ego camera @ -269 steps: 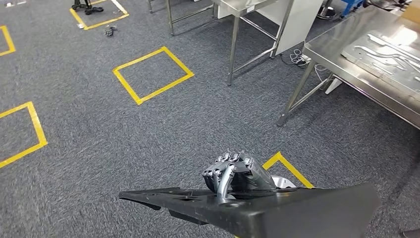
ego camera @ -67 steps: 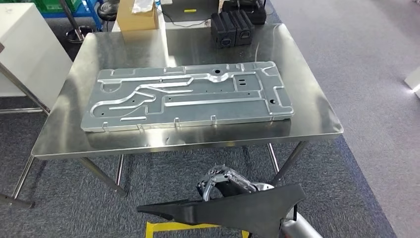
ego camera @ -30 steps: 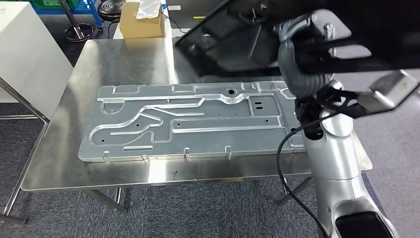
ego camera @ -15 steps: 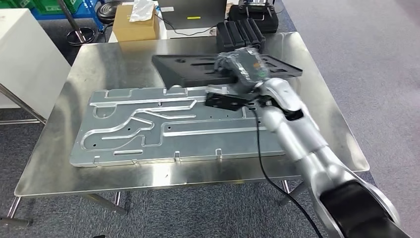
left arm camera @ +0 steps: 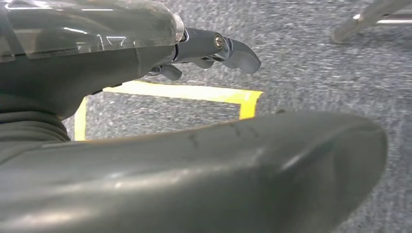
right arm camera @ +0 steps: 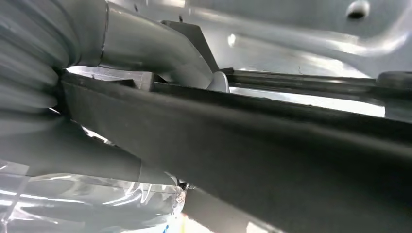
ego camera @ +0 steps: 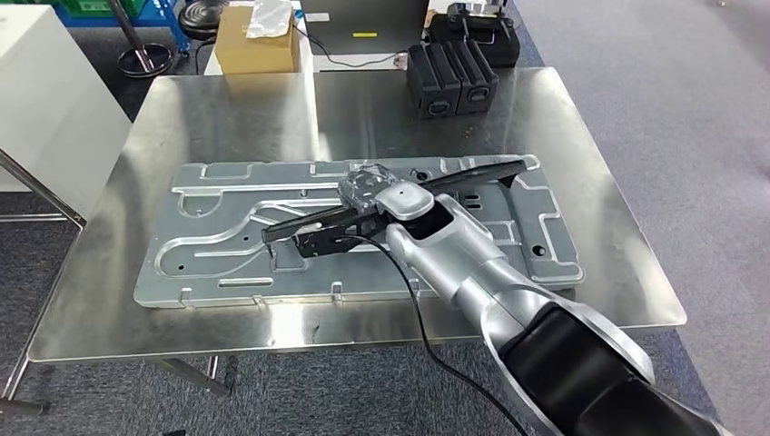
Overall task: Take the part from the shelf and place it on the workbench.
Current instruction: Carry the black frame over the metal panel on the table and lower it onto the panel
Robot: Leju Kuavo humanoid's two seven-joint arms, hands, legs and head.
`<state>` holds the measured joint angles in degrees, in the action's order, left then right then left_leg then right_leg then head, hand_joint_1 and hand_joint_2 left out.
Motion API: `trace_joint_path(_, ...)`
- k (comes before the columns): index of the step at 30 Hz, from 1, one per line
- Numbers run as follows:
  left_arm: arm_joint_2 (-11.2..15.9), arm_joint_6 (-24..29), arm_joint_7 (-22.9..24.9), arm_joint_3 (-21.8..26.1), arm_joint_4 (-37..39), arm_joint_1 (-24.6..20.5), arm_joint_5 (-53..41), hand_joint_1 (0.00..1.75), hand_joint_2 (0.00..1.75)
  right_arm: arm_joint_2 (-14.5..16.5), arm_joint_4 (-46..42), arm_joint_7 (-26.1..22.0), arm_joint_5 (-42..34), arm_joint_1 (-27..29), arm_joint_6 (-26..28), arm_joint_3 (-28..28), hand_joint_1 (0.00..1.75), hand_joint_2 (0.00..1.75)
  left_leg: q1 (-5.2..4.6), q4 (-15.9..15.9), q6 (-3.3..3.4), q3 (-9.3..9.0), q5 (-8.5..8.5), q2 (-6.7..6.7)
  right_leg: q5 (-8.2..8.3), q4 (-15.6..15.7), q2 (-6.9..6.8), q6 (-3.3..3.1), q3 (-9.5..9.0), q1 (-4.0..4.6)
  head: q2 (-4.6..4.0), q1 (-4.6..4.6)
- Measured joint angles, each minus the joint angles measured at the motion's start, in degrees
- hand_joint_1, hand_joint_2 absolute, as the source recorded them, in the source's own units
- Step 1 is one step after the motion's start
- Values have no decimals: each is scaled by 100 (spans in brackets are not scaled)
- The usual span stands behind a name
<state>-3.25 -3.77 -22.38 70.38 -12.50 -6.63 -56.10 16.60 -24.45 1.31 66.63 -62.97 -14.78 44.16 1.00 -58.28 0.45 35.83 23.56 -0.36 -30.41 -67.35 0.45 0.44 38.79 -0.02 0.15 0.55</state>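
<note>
The part (ego camera: 399,196) is a long flat black panel. It lies tilted, edge-up, low across the grey pressed-metal plate (ego camera: 227,245) on the steel workbench (ego camera: 590,209). My right hand (ego camera: 368,186), under a clear cover, grips it near its middle, with the arm reaching in from the lower right. Close up, the black part (right arm camera: 272,141) runs across the right hand (right arm camera: 73,160), with the shiny plate (right arm camera: 291,19) just behind it; whether they touch is unclear. My left hand (left arm camera: 145,53) hangs over the carpet, fingers (left arm camera: 233,48) apart and holding nothing.
At the bench's far edge stand two black cases (ego camera: 451,76), a cardboard box (ego camera: 257,39) and a laptop (ego camera: 363,20). A white cabinet (ego camera: 50,100) is to the left. Near the left hand are yellow floor tape (left arm camera: 194,92) and a table leg (left arm camera: 369,17).
My right arm has brought the part down from high in front of the camera to low over the plate. The part went from flat to tilted on edge.
</note>
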Motion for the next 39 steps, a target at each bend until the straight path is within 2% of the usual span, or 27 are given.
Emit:
trace_joint_path(2,-4,-25,-30,-3,0,-16,-31,0,0,67,158,124,-68,16,-199,28,175,175,-2,-3,14,-8,9,0,-246,-686,-8,22,354,-17,1,-3)
trace_joint_path(3,-5,-28,-47,-5,0,-19,-42,0,0,96,208,189,-123,29,-283,52,175,175,-3,-4,14,-17,16,-1,-222,-796,-11,22,428,-21,1,-4)
trace_joint_path(4,-8,-30,-65,-7,0,-20,-52,0,0,122,244,254,-188,37,-346,81,175,175,-5,-5,10,-34,25,-1,-88,-674,-12,10,385,-20,1,-4)
trace_joint_path(6,-24,-36,-111,-14,0,-29,-69,0,87,170,290,380,-336,39,-433,136,87,87,-9,-5,-6,-77,48,-1,327,92,-15,-49,27,-8,0,-5)
trace_joint_path(8,-52,-48,-148,-21,0,-45,-81,0,175,211,330,477,-459,41,-462,178,0,0,-23,-7,-44,-97,68,-3,551,730,-19,-110,-281,29,0,-4)
trace_joint_path(10,-68,-60,-154,-29,0,-54,-97,0,175,244,373,553,-555,69,-447,213,0,0,-28,10,-105,-107,71,-2,559,859,-15,-142,-340,64,1,-3)
trace_joint_path(12,-68,-62,-142,-48,0,-61,-136,0,175,273,422,617,-631,103,-394,232,0,0,-27,3,-167,-111,95,0,591,915,-10,-183,-366,33,1,-2)
trace_joint_path(13,-69,-58,-135,-59,1,-65,-153,0,175,286,446,638,-660,108,-342,235,0,0,-29,-92,-192,-74,171,0,611,947,-14,-209,-381,10,0,2)
trace_joint_path(14,-69,-54,-130,-69,1,-68,-167,0,131,299,469,652,-695,108,-272,235,0,0,-27,-303,-214,13,309,1,627,976,-20,-229,-395,-13,0,8)
trace_joint_path(16,-71,-49,-130,-86,2,-68,-170,0,44,308,514,646,-784,118,-95,233,0,0,-10,-1034,-253,330,692,3,630,981,-28,-250,-396,-12,0,16)
trace_joint_path(17,-70,-49,-134,-92,2,-66,-168,0,0,309,535,634,-841,127,-7,229,0,0,-3,-1380,-270,484,823,4,629,976,-28,-252,-394,-9,1,15)
trace_joint_path(18,-69,-49,-141,-96,1,-64,-165,0,0,308,555,614,-906,133,81,214,0,0,4,-1567,-283,568,853,4,627,969,-26,-252,-391,-8,1,15)
trace_joint_path(19,-65,-49,-148,-99,1,-65,-163,0,0,305,567,596,-969,133,161,185,0,0,9,-1523,-291,543,768,4,623,957,-22,-247,-390,-10,0,15)
trace_joint_path(20,-60,-49,-152,-102,1,-68,-162,0,0,304,573,571,-1036,127,242,141,0,0,16,-1260,-293,411,594,5,616,939,-16,-238,-389,-15,0,15)
trace_joint_path(21,-55,-49,-155,-105,0,-74,-163,0,0,300,572,528,-1112,111,331,77,0,0,23,-848,-289,208,400,6,601,913,-9,-221,-386,-20,0,14)
trace_joint_path(23,-49,-49,-157,-113,1,-93,-166,0,0,286,560,395,-1267,60,497,-89,0,0,11,-194,-251,-120,188,3,574,851,11,-171,-360,-4,1,16)
trace_joint_path(24,-49,-49,-156,-118,1,-101,-168,0,0,275,545,300,-1345,36,570,-184,0,0,1,-54,-223,-185,170,-1,570,835,19,-145,-345,6,0,17)
trace_joint_path(26,-50,-49,-152,-132,1,-111,-169,0,0,248,493,85,-1483,10,680,-370,0,0,-8,-38,-156,-181,166,-7,584,841,28,-95,-334,16,1,15)
trace_joint_path(28,-52,-49,-148,-146,0,-120,-169,0,0,200,405,-222,-1668,-5,780,-557,0,0,11,-11,-88,-179,133,0,502,739,21,-35,-289,5,1,11)
trace_joint_path(30,-51,-50,-146,-153,0,-128,-165,0,0,137,300,-631,-1923,-28,836,-768,0,0,25,10,-31,-176,109,10,199,233,8,24,-57,-16,1,2)
trace_joint_path(32,-49,-50,-149,-153,0,-127,-152,0,0,66,200,-1107,-2212,-30,835,-986,0,0,19,8,-9,-169,109,11,-124,-519,-5,57,301,-28,0,-3)
trace_joint_path(33,-49,-50,-152,-152,0,-120,-140,0,0,27,142,-1357,-2367,-20,821,-1100,0,0,18,6,-6,-169,111,9,-171,-750,-9,63,421,-31,0,-3)
trace_joint_path(34,-49,-50,-161,-152,0,-111,-122,0,0,-13,75,-1595,-2525,-10,802,-1218,0,0,17,3,-6,-170,113,6,-115,-786,-12,61,453,-32,0,-3)
trace_joint_path(35,-49,-51,-175,-151,0,-98,-102,0,0,-53,-13,-1823,-2689,-3,784,-1347,0,0,16,0,-8,-174,119,3,51,-575,-12,47,365,-32,0,-4)
trace_joint_path(37,-50,-57,-223,-149,1,-68,-53,0,0,-137,-235,-2211,-2998,3,765,-1590,0,0,5,-7,-24,-182,135,-1,446,233,-13,-10,-13,-20,0,-2)
trace_joint_path(38,-50,-63,-250,-148,1,-53,-33,0,0,-182,-367,-2372,-3139,10,767,-1696,0,0,-5,-11,-39,-180,142,-3,575,581,-14,-37,-173,-5,0,-1)
trace_joint_path(39,-50,-69,-277,-145,2,-39,-11,0,0,-229,-502,-2501,-3261,29,775,-1786,0,0,-13,-10,-60,-177,146,-4,622,779,-13,-58,-260,11,0,1)
